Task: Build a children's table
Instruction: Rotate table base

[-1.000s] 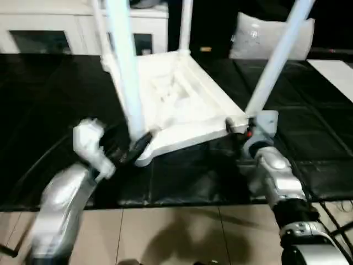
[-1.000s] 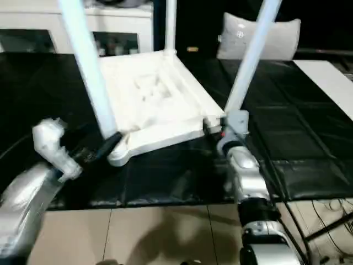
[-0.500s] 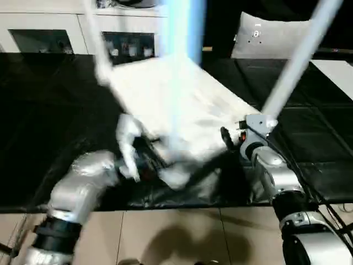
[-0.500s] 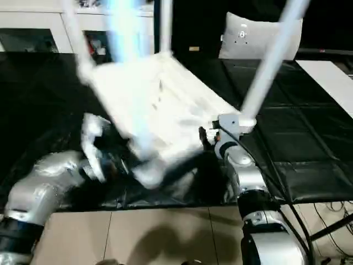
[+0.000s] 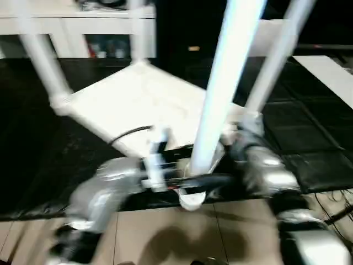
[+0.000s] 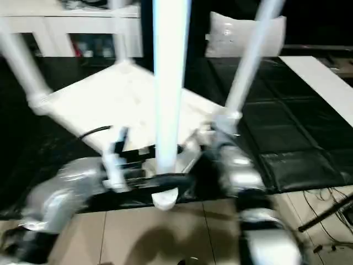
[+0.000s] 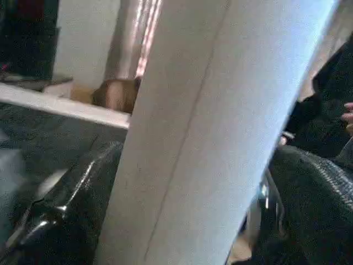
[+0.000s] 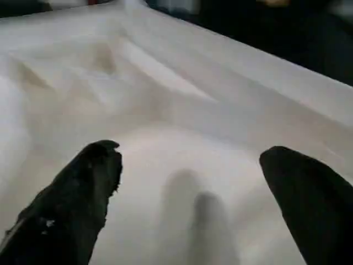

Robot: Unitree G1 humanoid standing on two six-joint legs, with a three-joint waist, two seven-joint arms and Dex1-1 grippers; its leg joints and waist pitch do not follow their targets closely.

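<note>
Now left gripper point(image 7: 182, 232) clamps table leg point(image 5: 220, 99) at mat edge point(image 5: 309, 187).

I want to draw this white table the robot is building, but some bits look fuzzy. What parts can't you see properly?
- Leg tops: cut off by the head views' top edge.
- Table top's ribs: smeared by blur in the head views.
- Left gripper: its black fingers sit either side of a leg that hides the contact.
- Right gripper: blurred at the right corner in the head views.

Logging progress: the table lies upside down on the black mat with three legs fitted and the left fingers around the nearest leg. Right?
Not three: the left eye view shows four legs standing up from the upturned table. The rest holds; the left fingers sit either side of the nearest leg.
</note>
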